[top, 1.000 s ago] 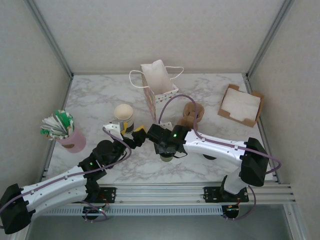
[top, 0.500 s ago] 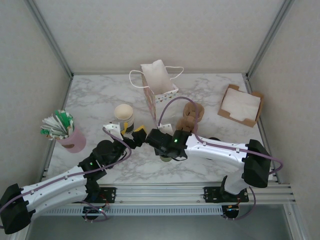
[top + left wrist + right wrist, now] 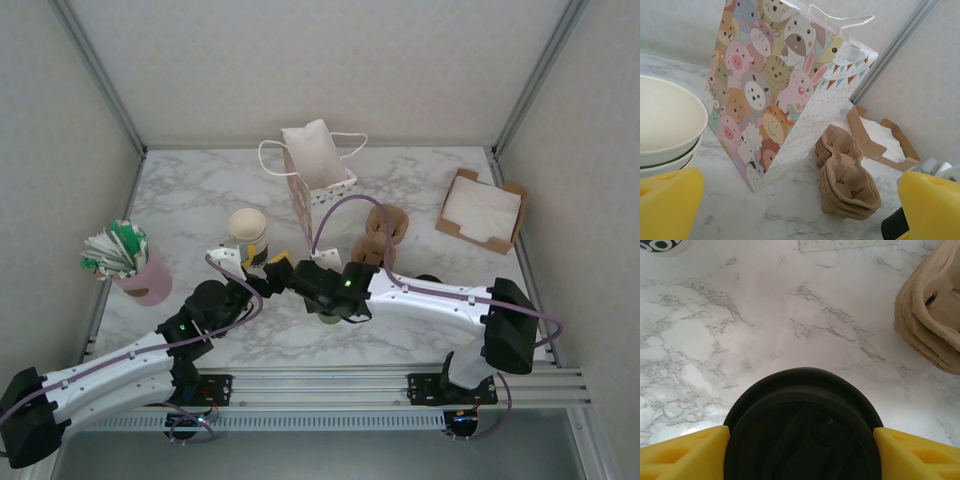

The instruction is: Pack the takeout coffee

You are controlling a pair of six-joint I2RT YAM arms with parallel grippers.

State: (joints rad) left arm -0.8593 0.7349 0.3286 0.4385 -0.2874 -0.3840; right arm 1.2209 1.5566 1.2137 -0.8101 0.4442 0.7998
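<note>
R gripper [image 3: 801,447] shifted slightly left since prior frame, takeout coffee [image 3: 802,422] flanked by fingers [image 3: 680,452] (clamp unclear). L gripper [image 3: 800,205] jaws apart. Pink cup [image 3: 143,285] filled w/ sachets [image 3: 113,248].

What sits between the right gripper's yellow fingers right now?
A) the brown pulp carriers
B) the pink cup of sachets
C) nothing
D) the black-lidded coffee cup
D: the right wrist view shows the lidded takeout coffee between the yellow fingers, with the brown carriers lying off to the side.

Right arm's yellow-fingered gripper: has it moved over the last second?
Yes: the right gripper pulled back, away from the animal-print paper gift bag.
</note>
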